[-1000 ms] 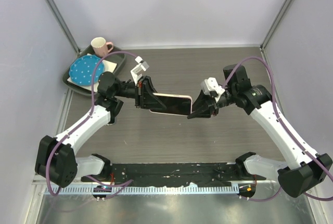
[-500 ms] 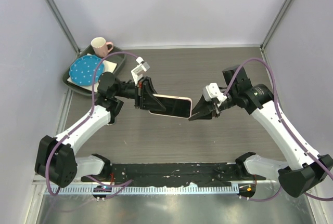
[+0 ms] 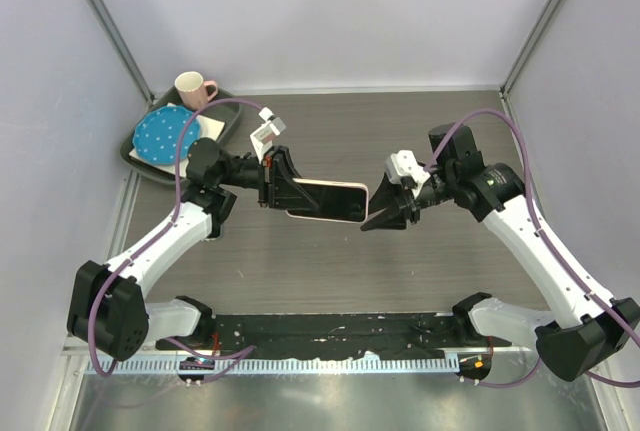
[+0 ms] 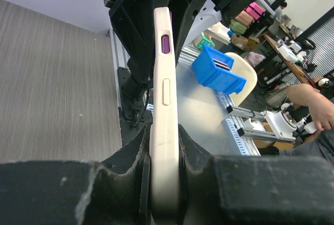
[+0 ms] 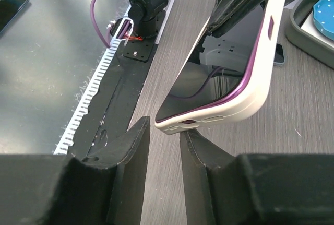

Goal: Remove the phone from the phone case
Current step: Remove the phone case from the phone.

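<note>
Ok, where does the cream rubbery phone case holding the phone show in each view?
Top external: cream phone case, centre, between both arms.
Left wrist: case centre, edge-on, running upward.
Right wrist: case upper right, tilted.
Shared landmark: grey wood-grain table.

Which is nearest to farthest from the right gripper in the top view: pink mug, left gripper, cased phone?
1. cased phone: mid-table, its near end right at the tips of the right gripper.
2. left gripper: clamped on the phone's other end, centre-left.
3. pink mug: far back-left corner.
</note>
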Tool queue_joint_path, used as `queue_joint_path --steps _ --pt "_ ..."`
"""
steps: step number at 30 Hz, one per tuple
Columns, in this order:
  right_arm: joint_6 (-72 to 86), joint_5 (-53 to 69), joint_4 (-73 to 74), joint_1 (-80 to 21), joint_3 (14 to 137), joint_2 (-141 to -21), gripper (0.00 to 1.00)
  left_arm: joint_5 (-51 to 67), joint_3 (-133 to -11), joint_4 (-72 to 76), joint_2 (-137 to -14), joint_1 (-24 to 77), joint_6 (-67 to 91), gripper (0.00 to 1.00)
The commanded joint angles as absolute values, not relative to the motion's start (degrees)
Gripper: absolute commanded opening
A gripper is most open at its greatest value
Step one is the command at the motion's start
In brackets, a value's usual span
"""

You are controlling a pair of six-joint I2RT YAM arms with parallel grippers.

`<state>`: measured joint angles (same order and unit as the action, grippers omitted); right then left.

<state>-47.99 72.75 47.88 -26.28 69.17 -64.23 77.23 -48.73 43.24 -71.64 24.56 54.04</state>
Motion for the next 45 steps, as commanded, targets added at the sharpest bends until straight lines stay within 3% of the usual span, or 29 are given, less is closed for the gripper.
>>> queue_joint_path --steps 1,22,27,33,45 --pt "-42.9 73.7 41.5 -26.8 68.6 -63.4 0.34 74.6 -49.5 47.0 -71.2 24.3 54.3 0.0" --pt "-47.4 76.8 40.3 -26.8 69.3 -64.1 0.03 75.9 -49.6 47.9 -72.0 25.0 56.9 0.0" --pt "-50.2 75.5 39.8 -26.6 69.3 -65.0 0.01 76.6 -48.7 53.8 -72.4 26.0 62.1 0.0" --pt "-50.7 73.7 37.5 -26.3 70.3 -66.6 0.01 75.7 -46.3 71.1 -72.4 27.1 73.1 0.0" --pt "-32.1 68.0 16.7 -23.9 66.5 -67.6 0.01 76.1 -45.5 74.7 -71.9 28.2 75.7 0.0"
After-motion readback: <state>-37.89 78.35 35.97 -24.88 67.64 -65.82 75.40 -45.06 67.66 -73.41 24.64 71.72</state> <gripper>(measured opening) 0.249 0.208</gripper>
